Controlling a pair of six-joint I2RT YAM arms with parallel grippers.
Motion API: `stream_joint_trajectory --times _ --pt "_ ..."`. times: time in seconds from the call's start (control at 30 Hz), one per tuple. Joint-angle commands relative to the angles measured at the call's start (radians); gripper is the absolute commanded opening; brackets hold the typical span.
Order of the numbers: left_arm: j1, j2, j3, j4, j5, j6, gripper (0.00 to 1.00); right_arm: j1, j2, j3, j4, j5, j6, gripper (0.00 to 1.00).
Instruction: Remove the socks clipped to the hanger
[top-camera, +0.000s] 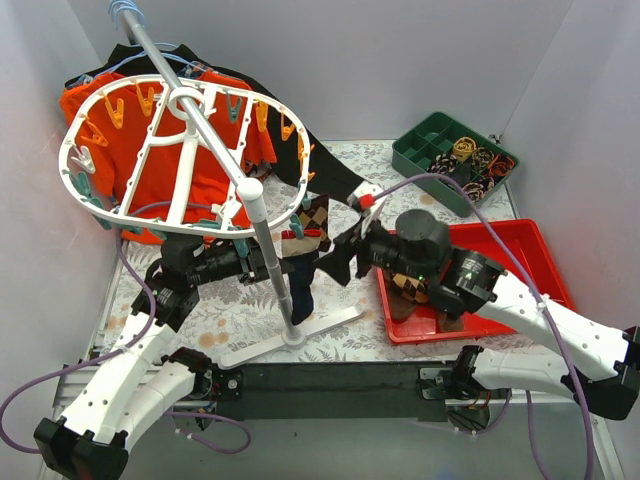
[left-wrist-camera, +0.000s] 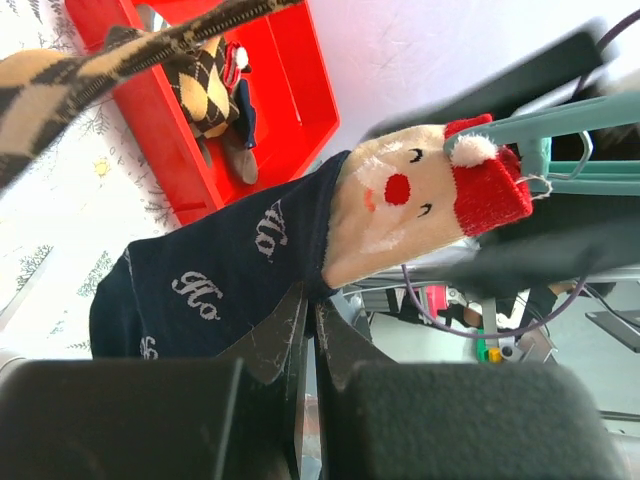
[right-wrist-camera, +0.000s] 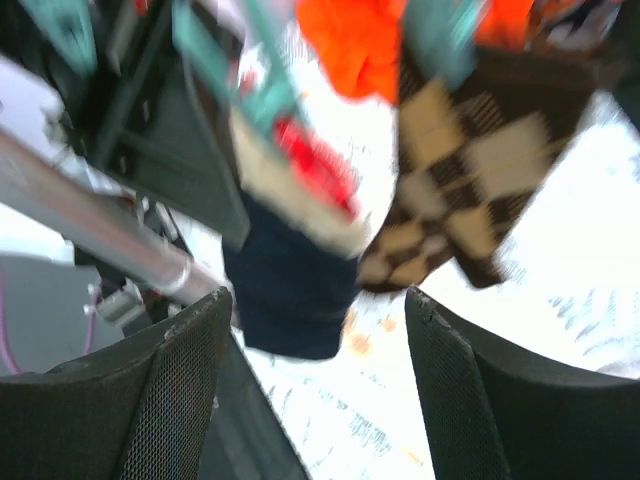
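Observation:
The white oval hanger (top-camera: 186, 175) stands on its grey-white pole (top-camera: 270, 260). From its near rim hang a navy sock (top-camera: 302, 290) with a Santa face and a brown-and-tan argyle sock (top-camera: 316, 214). A teal clip (left-wrist-camera: 540, 150) grips the navy sock's red cuff. My left gripper (left-wrist-camera: 312, 305) is shut on the edge of the navy sock (left-wrist-camera: 220, 280), just beside the pole (top-camera: 283, 262). My right gripper (right-wrist-camera: 318, 295) stands open to the right of both socks (top-camera: 345, 255), holding nothing. Its blurred view shows the navy sock (right-wrist-camera: 295, 290) and the argyle sock (right-wrist-camera: 470, 190) beyond its fingers.
A red tray (top-camera: 520, 235) lies at the right with loose socks (top-camera: 415, 290) in its near left corner. A green divided box (top-camera: 415, 150) sits at the back right. An orange shirt (top-camera: 215, 110) and a black garment (top-camera: 335, 175) hang behind the rack. White walls enclose the table.

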Motion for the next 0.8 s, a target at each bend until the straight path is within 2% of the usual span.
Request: stream_joint_trajectory --times 0.0,0.13,0.23,0.5,0.77 --pt "-0.002 -0.006 0.016 -0.011 0.031 0.013 0.0 -0.114 0.0 0.145 0.003 -0.241 -0.092 0.76" --pt "-0.002 -0.003 0.023 -0.012 0.042 0.013 0.0 -0.143 0.065 0.237 0.002 -0.424 -0.196 0.8" --pt "-0.002 -0.007 0.023 -0.014 0.045 0.01 0.0 -0.152 0.121 0.293 0.004 -0.499 -0.239 0.8" --pt "-0.002 -0.018 0.019 -0.012 0.064 0.004 0.0 -0.166 0.215 0.352 0.023 -0.519 -0.301 0.84" --pt "-0.002 -0.032 0.018 -0.012 0.074 0.001 0.0 -0.18 0.247 0.352 0.082 -0.607 -0.282 0.81"
